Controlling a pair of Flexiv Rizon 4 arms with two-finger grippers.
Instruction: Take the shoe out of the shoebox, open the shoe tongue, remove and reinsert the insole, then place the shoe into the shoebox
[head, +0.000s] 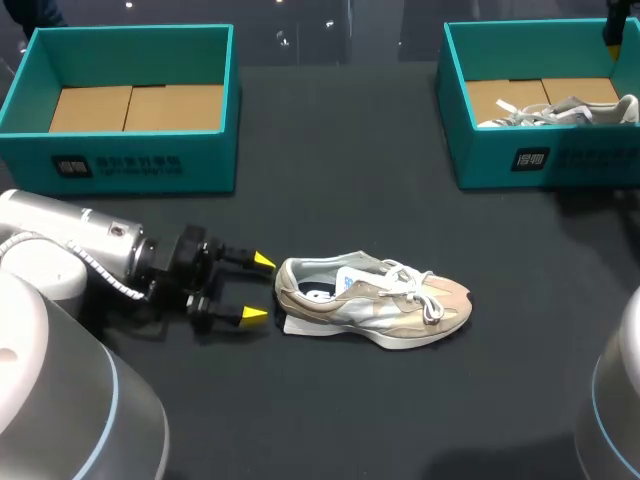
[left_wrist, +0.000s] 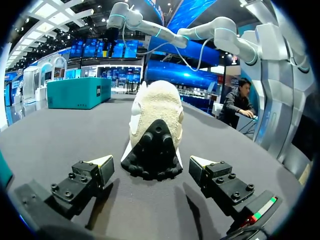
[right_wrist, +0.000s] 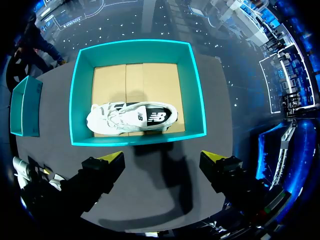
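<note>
A beige and silver shoe (head: 385, 300) lies on its sole mid-table, toe to the right, laces loose. A flat white piece (head: 296, 324) pokes out under its heel. My left gripper (head: 258, 288) is open, level with the table and just left of the heel. In the left wrist view the black and cream heel (left_wrist: 154, 120) stands right ahead of the gripper (left_wrist: 151, 166), touching neither finger. My right gripper (right_wrist: 162, 159) hangs open high above the right teal shoebox (right_wrist: 197, 90), which holds a white shoe (right_wrist: 132, 118) lying on its side.
An empty teal shoebox (head: 120, 150) with a cardboard floor stands at the back left. The right shoebox (head: 500, 150) with the white shoe (head: 560, 112) is at the back right. Dark tabletop (head: 340, 160) lies between the boxes.
</note>
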